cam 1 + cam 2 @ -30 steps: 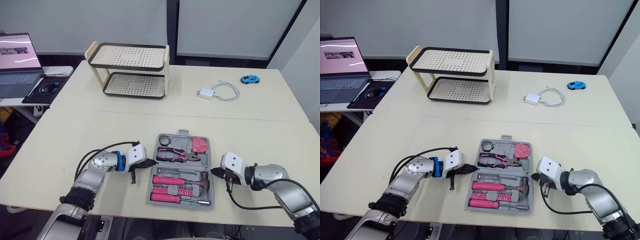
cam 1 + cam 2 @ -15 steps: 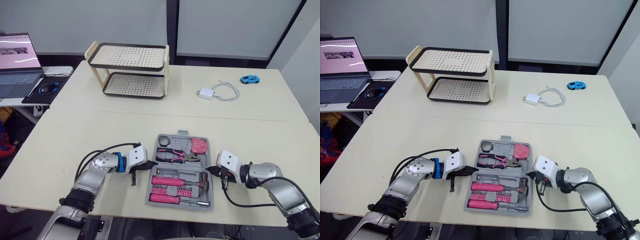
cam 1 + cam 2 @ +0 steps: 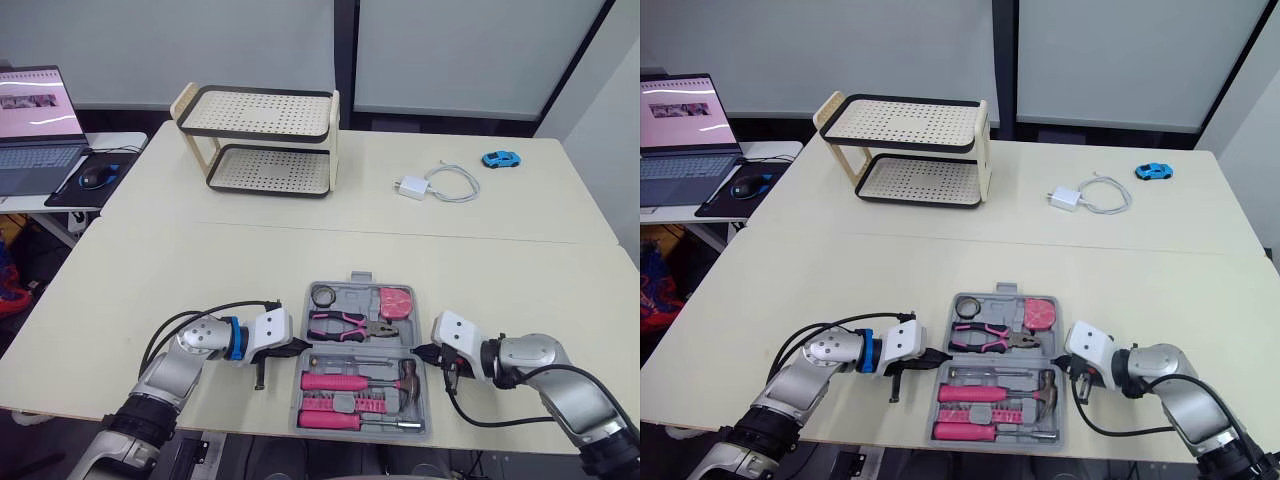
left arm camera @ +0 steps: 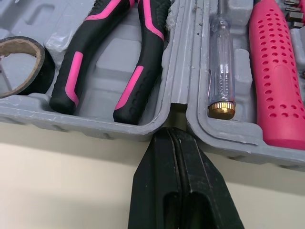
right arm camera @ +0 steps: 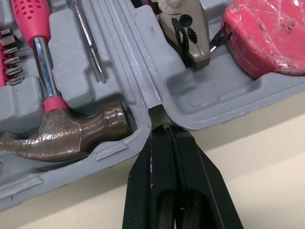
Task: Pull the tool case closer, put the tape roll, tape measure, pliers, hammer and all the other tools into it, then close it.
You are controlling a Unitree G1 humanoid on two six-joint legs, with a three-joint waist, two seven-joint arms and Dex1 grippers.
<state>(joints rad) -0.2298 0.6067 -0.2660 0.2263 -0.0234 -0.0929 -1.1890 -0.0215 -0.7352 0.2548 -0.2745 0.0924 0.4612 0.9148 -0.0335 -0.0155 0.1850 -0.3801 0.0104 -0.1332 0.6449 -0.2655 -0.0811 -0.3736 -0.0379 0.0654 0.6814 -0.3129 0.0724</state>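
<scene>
The grey tool case (image 3: 361,278) lies open near the table's front edge. Its far half holds the tape roll (image 3: 322,295), the black-and-pink pliers (image 3: 350,324) and the pink tape measure (image 3: 396,301). The near half holds the hammer (image 3: 372,381), a clear screwdriver (image 4: 220,57) and pink bits. My left gripper (image 3: 300,347) is shut, its tips (image 4: 174,138) pressed into the hinge notch on the case's left side. My right gripper (image 3: 420,351) is shut too, its tips (image 5: 167,136) in the right hinge notch beside the hammer head (image 5: 71,133).
A two-tier perforated rack (image 3: 262,140) stands at the back left. A white charger with cable (image 3: 435,185) and a blue toy car (image 3: 500,158) lie at the back right. A laptop (image 3: 35,120) sits on a side table to the left.
The open case has slid toward the table's front edge, with both shut grippers moving along at its two hinge ends.
</scene>
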